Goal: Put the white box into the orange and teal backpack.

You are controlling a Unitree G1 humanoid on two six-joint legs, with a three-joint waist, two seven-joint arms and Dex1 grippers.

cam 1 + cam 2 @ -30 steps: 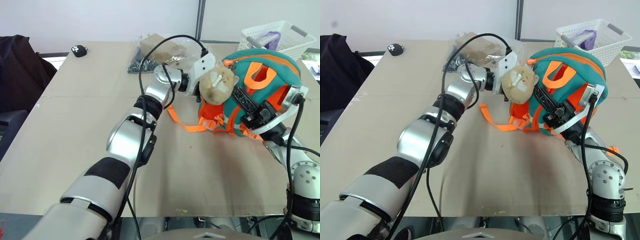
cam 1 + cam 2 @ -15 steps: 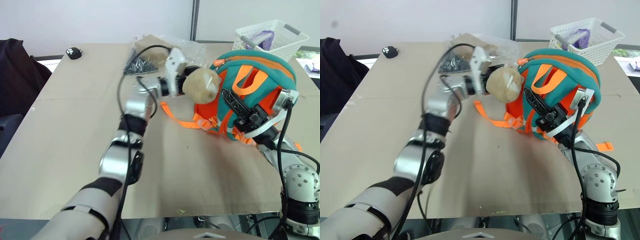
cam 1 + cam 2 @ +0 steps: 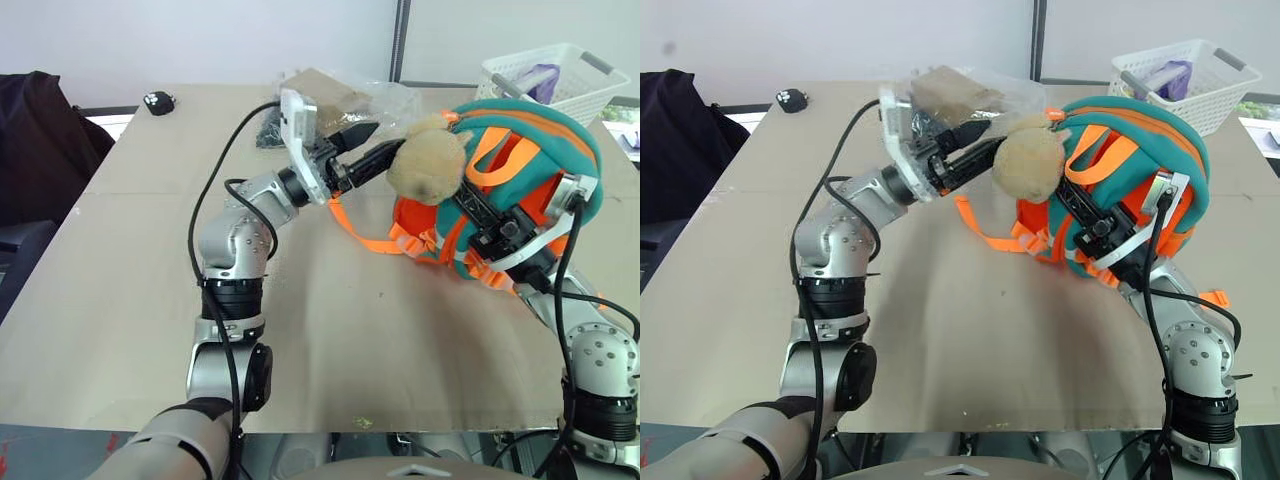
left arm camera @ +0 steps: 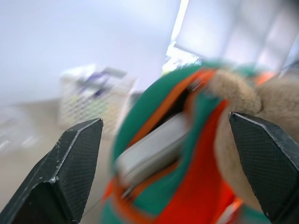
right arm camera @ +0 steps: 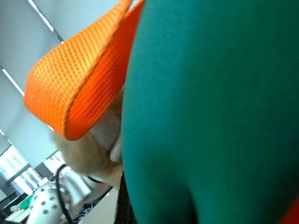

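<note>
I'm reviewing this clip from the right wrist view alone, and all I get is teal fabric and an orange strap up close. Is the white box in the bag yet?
Observer: Yes. The left wrist view shows the white box lying inside the open mouth of the orange and teal backpack.
Operator: Is the left gripper holding it?
Observer: No. The left gripper is open and empty, just outside the bag beside the plush head.
Operator: And the right one?
Observer: The right gripper is shut on the backpack's front and keeps it propped on the table.
</note>
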